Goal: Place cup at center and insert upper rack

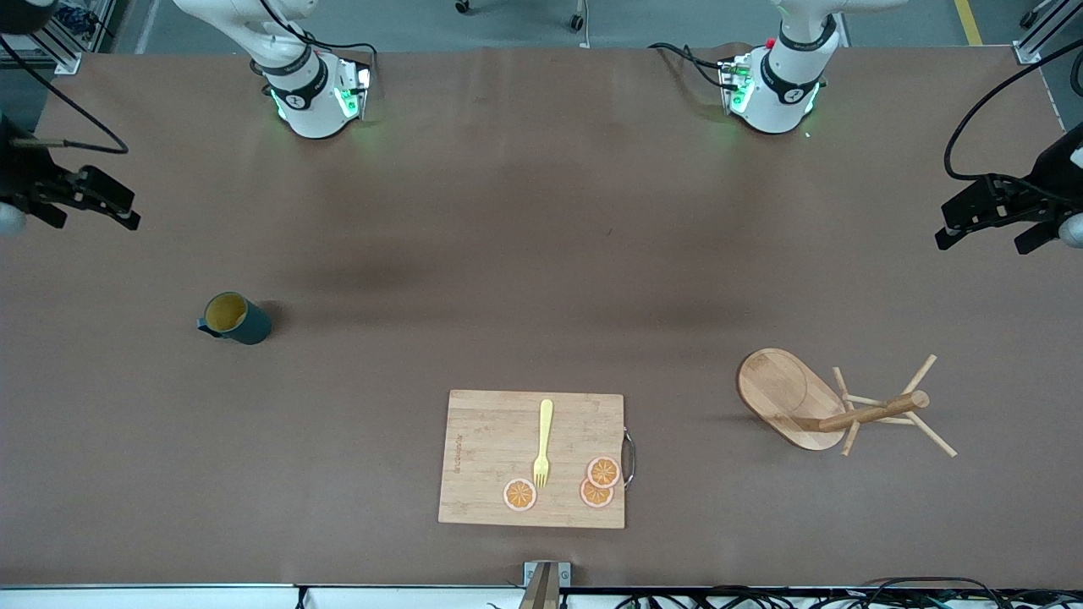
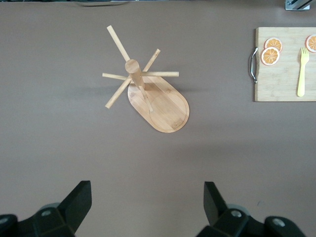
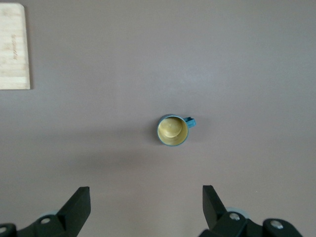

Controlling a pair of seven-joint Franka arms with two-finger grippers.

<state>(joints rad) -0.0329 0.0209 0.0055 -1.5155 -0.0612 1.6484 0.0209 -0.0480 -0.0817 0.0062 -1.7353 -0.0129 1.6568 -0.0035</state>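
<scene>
Brown tabletop (image 1: 541, 254) fills the front view, its middle bare. One cup (image 1: 234, 318) stands upright toward the right arm's end; its lettering cannot be made out. One upper rack (image 1: 833, 406) stands toward the left arm's end, pegs fanned from its post. At six o'clock of centre lies one cutting board (image 1: 508, 440) bearing one yellow fork (image 1: 543, 441) and three orange slices (image 1: 603, 471). Right gripper (image 1: 95, 201) and left gripper (image 1: 994, 222) hang at the frame edges, arms cut off.

Left wrist view: wide-spread fingers (image 2: 79, 202), rack at twelve o'clock of them.

Right wrist view: fingers (image 3: 78, 206) wide, cup at twelve o'clock, board cut off
</scene>
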